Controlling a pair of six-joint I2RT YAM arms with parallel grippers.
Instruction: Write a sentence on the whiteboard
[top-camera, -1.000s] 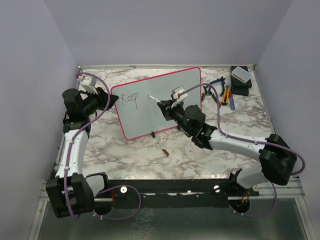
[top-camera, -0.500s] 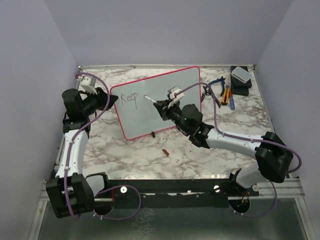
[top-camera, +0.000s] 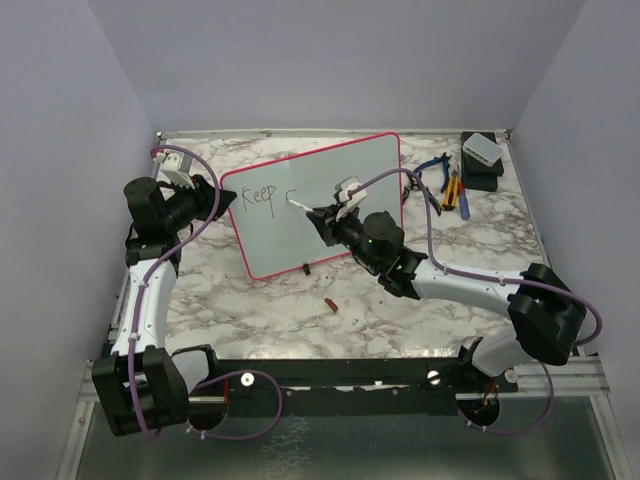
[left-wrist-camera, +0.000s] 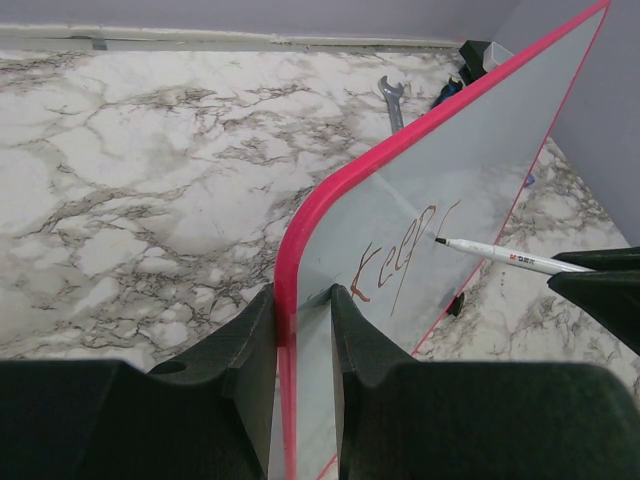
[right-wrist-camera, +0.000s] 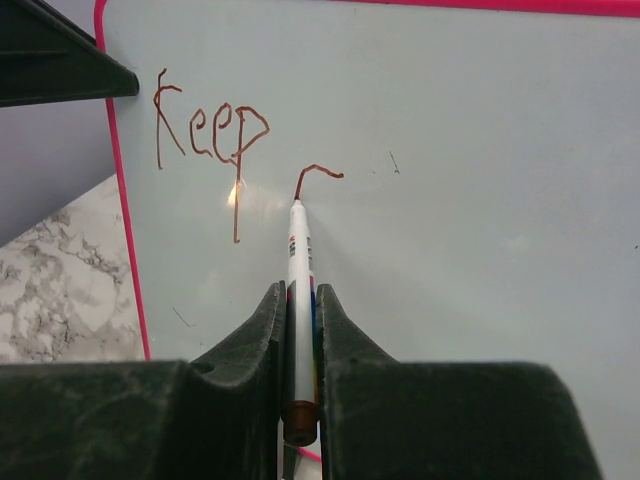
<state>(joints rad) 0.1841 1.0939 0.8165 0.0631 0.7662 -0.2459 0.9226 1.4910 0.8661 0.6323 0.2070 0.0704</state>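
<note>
The whiteboard (top-camera: 330, 215) with its red-pink frame stands tilted on the marble table. My left gripper (top-camera: 222, 196) is shut on its left edge (left-wrist-camera: 288, 290). The sentence (right-wrist-camera: 210, 130) reads "Keep" in dark red, with the start of a "c" (right-wrist-camera: 315, 175) to its right; it also shows in the top view (top-camera: 258, 197) and the left wrist view (left-wrist-camera: 395, 265). My right gripper (right-wrist-camera: 298, 300) is shut on a white marker (right-wrist-camera: 298, 270). The marker's tip touches the board at the foot of the new stroke. The marker also shows in the left wrist view (left-wrist-camera: 500, 256).
A small red marker cap (top-camera: 330, 304) lies on the table in front of the board. Pliers and hand tools (top-camera: 448, 185) and a black box with a white block (top-camera: 481, 160) sit at the back right. A wrench (left-wrist-camera: 392, 100) lies behind the board.
My right gripper has moved left along the board with the marker. A new curved stroke has appeared to the right of "Keep". The left gripper has not moved.
</note>
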